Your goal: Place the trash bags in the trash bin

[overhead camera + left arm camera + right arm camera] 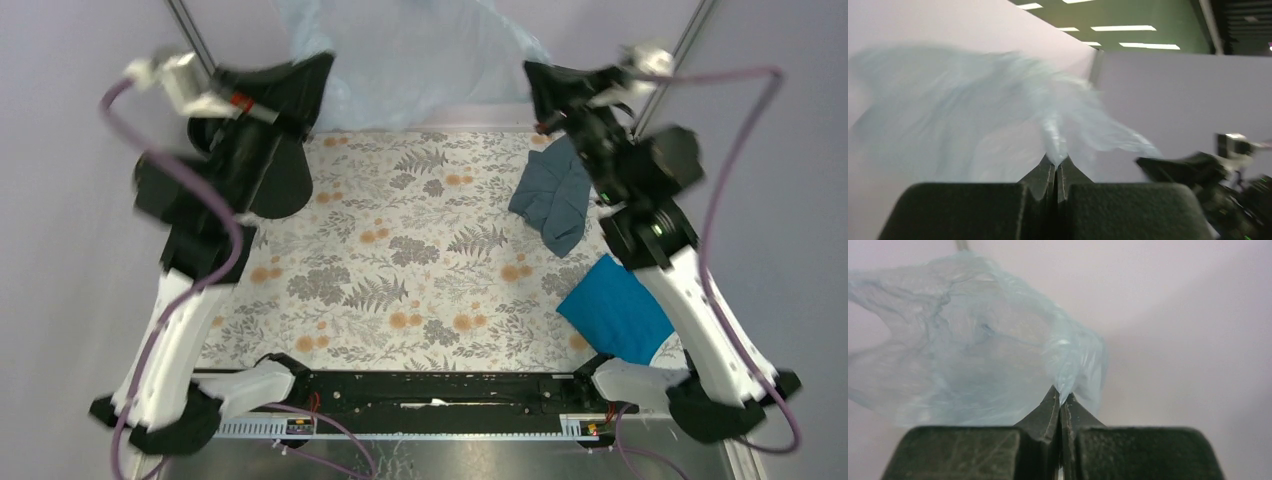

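Observation:
The pale light-blue translucent trash bag [410, 60] hangs spread in the air at the back of the table, held between both grippers. My left gripper [322, 65] is shut on its left edge; the left wrist view shows a bunched bit of bag [998, 100] pinched in the closed gripper [1056, 162]. My right gripper [532, 72] is shut on its right edge; the right wrist view shows the bag [973, 340] pinched in the closed gripper [1060, 397]. A rounded black form [280, 185] under my left arm looks like the trash bin, mostly hidden.
A dull grey-blue cloth [555, 195] lies crumpled at the right back of the floral table cover [400, 260]. A bright blue cloth [615, 305] lies at the right front. Purple cables loop beside both arms. The right arm [1198, 170] shows in the left wrist view.

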### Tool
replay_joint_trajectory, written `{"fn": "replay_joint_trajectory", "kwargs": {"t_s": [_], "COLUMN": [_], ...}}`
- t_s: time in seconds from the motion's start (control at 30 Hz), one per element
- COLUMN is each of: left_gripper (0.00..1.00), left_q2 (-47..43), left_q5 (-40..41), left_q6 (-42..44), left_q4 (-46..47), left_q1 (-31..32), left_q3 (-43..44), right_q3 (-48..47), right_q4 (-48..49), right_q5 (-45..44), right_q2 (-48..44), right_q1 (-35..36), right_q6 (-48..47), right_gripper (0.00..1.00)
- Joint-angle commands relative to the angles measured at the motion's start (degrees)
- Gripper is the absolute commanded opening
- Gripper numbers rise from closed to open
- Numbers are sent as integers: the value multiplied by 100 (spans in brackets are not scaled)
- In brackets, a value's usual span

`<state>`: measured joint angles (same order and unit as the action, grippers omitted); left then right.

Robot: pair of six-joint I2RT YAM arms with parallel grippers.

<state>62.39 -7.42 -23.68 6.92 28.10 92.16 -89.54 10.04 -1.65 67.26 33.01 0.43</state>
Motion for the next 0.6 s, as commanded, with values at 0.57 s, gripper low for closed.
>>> {"fn": "replay_joint_trajectory", "kwargs": {"t_s": [0.57], "left_gripper": [0], "left_q2": [-360], "left_q5": [75], "left_q6": [-678], "left_q4": [-2134], "left_q1": [-511], "left_q3": [-2054], "right_q3": [1460], "right_q4": [-2552], "right_q5": [227], "right_q2": [168], "right_q1": [47], "right_q6": [630], "right_gripper": [0]}}
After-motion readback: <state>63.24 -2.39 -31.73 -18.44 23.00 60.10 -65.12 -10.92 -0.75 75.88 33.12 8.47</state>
